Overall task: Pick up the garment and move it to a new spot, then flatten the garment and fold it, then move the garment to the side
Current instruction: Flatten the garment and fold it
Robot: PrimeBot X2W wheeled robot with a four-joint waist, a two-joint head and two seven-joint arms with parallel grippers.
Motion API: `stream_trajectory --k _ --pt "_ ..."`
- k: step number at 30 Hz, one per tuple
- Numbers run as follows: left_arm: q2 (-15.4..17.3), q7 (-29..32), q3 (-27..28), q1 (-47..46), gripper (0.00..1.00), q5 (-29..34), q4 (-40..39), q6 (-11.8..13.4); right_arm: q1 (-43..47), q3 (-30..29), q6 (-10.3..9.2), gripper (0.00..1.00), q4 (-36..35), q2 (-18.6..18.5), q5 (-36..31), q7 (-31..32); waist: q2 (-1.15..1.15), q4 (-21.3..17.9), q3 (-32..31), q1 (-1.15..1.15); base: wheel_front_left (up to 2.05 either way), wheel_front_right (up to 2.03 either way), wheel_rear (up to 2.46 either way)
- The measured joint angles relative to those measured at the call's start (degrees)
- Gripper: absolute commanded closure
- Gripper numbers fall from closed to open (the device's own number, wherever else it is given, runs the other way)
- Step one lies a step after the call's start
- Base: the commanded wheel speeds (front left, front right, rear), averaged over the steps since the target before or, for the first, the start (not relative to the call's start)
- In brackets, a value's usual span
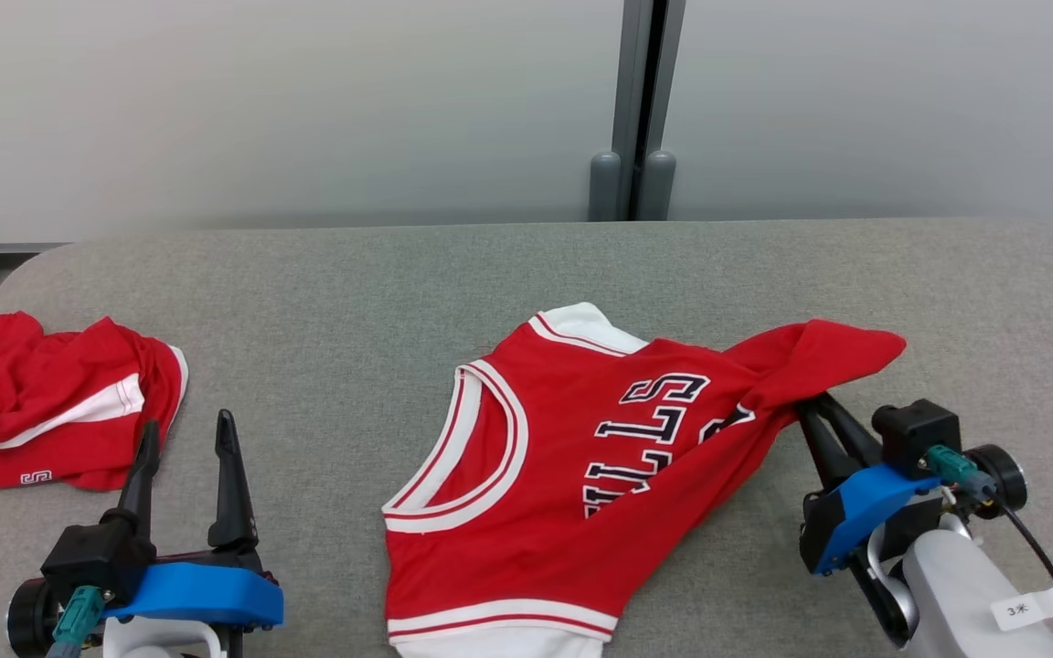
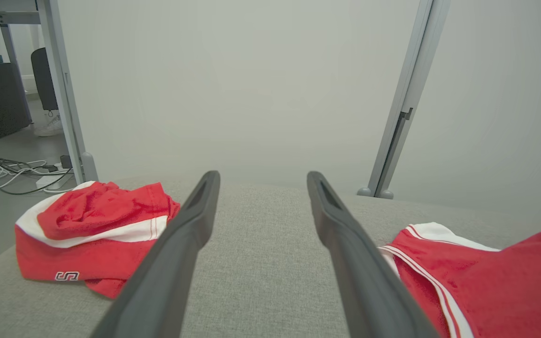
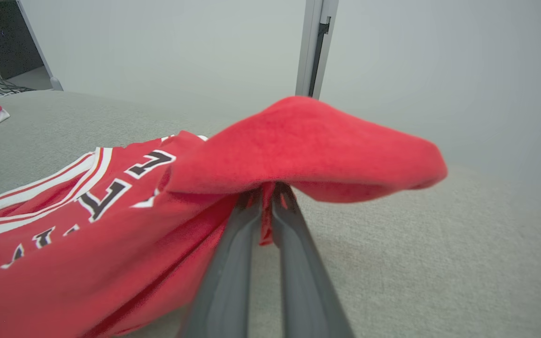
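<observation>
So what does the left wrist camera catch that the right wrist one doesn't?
Left wrist: the left gripper, open over the bare grey surface, and the whole crumpled red garment.
Right wrist: the right gripper shut on a raised fold of the jersey.
Both: the jersey, the grey surface, the metal post, and an edge of that crumpled garment.

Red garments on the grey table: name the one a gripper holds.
The red, white-trimmed lettered jersey at centre; the right gripper pinches its lifted edge. The crumpled red-and-white garment lies untouched.
</observation>
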Motion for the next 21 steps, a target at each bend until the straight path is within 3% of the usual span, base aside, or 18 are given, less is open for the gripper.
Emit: stream_trajectory --k 6,13,17,21 --pt "-0.16 0.00 -0.16 -0.01 0.00 -0.03 -0.35 0.00 1.94 -4.54 -0.01 1.00 -9.39 0.26 -3.91 4.39 0.00 -0.51 0.34 0.00 0.00 0.00 0.00" --pt "-0.26 0.00 -0.70 -0.50 0.00 -0.45 -0.29 0.00 4.61 -3.56 -0.01 1.00 -16.31 2.43 -6.03 8.82 0.00 0.64 1.18 0.00 0.00 0.00 0.00" --pt "-0.32 0.00 -1.20 -1.30 0.00 -0.45 -0.18 -0.01 2.73 -0.05 -0.01 1.00 -14.32 3.66 -6.43 10.40 0.00 1.64 1.74 0.00 0.00 0.00 0.00" --pt "-0.36 0.00 -1.62 -2.01 0.00 -0.60 0.35 -0.03 -1.70 3.22 -0.01 1.00 -7.36 4.77 -6.10 10.38 0.00 2.85 2.30 0.00 0.00 0.00 0.00"
